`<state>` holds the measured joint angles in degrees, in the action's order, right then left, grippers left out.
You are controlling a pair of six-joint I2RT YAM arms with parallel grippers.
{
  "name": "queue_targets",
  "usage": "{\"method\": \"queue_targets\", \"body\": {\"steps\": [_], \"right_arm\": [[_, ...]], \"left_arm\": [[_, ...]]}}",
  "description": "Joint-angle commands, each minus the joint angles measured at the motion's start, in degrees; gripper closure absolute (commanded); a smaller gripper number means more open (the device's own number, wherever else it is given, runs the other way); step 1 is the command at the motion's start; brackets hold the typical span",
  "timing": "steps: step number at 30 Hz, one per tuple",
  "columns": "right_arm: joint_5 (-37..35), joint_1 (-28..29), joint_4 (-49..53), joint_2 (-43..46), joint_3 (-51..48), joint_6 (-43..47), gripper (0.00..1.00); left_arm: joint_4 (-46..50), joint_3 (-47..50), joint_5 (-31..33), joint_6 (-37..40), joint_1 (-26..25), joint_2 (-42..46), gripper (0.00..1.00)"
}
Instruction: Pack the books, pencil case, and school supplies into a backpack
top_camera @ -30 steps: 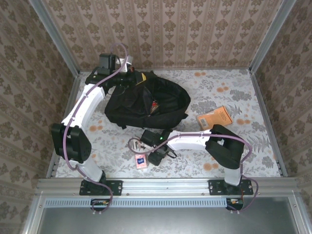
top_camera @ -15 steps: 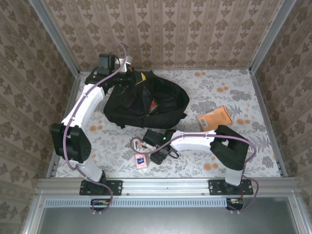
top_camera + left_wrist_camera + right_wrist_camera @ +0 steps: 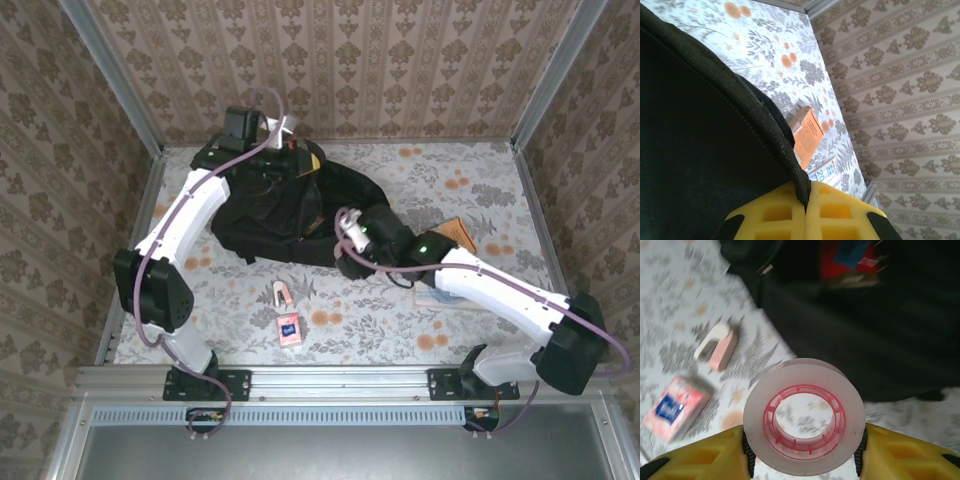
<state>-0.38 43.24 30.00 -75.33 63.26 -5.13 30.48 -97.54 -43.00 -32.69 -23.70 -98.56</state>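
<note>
The left hand [image 3: 806, 202], at bottom centre, is clenched on the edge of the soft black fabric backpack [image 3: 700, 150]; the right hand [image 3: 804, 452] grasps a round pink tape roll [image 3: 804, 375].

- The backpack [image 3: 270, 220] is black all over; a red item [image 3: 842, 260] with a bit of blue shows in its opening.
- The desk [image 3: 470, 190] has a white cover printed with grey leaves and flowers, dotted with orange blossoms.
- The wallpaper [image 3: 400, 60] is beige with brown damask motifs between fine stripes.
- The orange book [image 3: 809, 136] has dark cover print; the white book [image 3: 826, 172] beside it has blue print.
- The tape roll [image 3: 804, 416] is translucent pale pink, with a red-pink ribbed core.
- The eraser-like piece [image 3: 716, 346] is pink and white.
- The small packet is pink with a dark blue square.
- The left fingers [image 3: 775, 217] and right fingers [image 3: 900, 455] are yellow.
- The left arm [image 3: 185, 215] and right arm [image 3: 495, 288] are white with black joints; the cables [image 3: 250, 150] are lilac.
</note>
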Motion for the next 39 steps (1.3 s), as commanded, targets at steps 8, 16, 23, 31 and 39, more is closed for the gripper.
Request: {"method": "queue_targets", "body": {"steps": [8,16,23,31,39], "right_arm": [[0.0,-11.2,-0.5,-8.1,10.8,-1.9,0.49],[4.3,-13.9,-7.6,-15.5,11.5,-7.7,0.32],[5.9,-14.4,-12.6,-13.3,8.4,-8.4,0.22],[3.3,-13.0,-14.6,-0.7,2.4,-4.1,0.25],[8.1,0.3,-10.3,10.6,-4.3,1.5,0.27]], "left_arm": [[3.4,-8.6,-2.2,2.7,-5.8,-0.8,1.00],[4.9,-11.3,-2.4,1.5,-7.8,-0.5,1.00],[5.1,-10.6,-2.2,1.5,-7.8,0.6,1.00],[5.1,-11.3,-0.5,1.5,-5.7,-0.8,1.00],[5.8,-17.7,1.6,0.6,0.7,-6.2,1.00]]}}
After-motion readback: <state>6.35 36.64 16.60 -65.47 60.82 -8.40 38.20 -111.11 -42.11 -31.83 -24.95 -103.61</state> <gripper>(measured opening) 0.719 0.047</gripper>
